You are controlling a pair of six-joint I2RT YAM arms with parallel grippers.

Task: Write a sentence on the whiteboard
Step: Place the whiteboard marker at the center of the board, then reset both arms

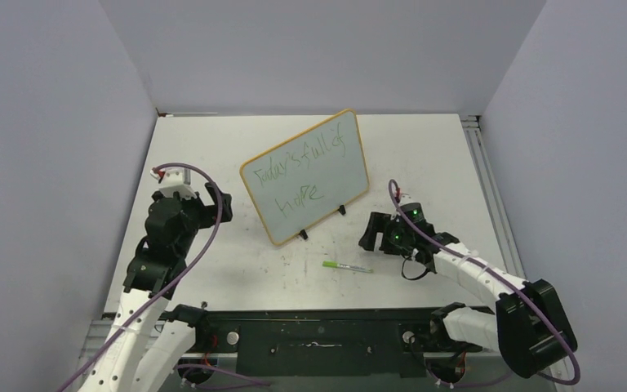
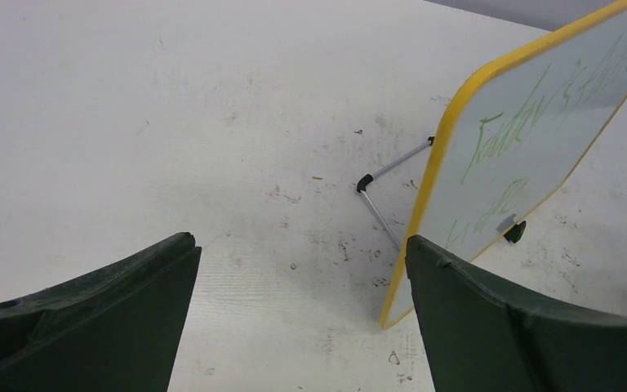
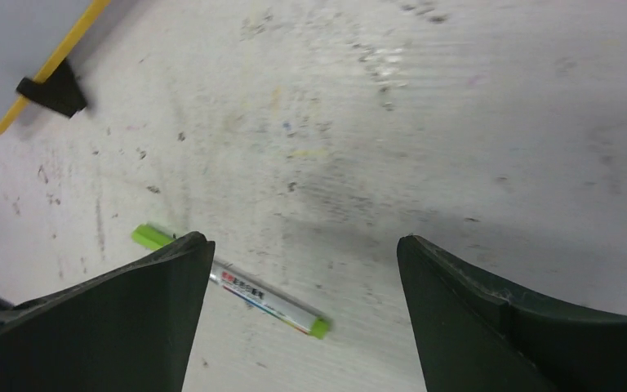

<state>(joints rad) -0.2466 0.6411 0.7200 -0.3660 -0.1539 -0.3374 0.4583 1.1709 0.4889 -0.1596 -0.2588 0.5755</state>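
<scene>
Both tools are seen with their jaws spread wide and nothing held between them. The right tool (image 3: 304, 242) is hung low over the tabletop (image 1: 212, 139), and the left tool (image 2: 300, 245) is held higher near the left edge of the whiteboard (image 1: 339, 175), apart from it. Close by the right tool's fingers a marker (image 3: 265, 302) with green ends is laid flat on the tabletop, its middle partly hidden behind a finger in the right wrist view. It is judged to lie there because the writing is done and a grip on the pen is not needed. Further out, the whiteboard is propped near the middle of the tabletop. It is tilted back on a bent wire stand (image 2: 384, 175) and steadied at its lower edge by two black clip feet (image 1: 342, 210), so that its face is turned toward the arms. The sentence (image 1: 310, 153) is carried on that face in thin green strokes, in two lines, read roughly as "Today's full of hope". With the words complete and the marker lying free, the task is judged to be at or very near its end. The left tool's place beside the frame is taken as suited to bracing the board, though no contact is shown.
</scene>
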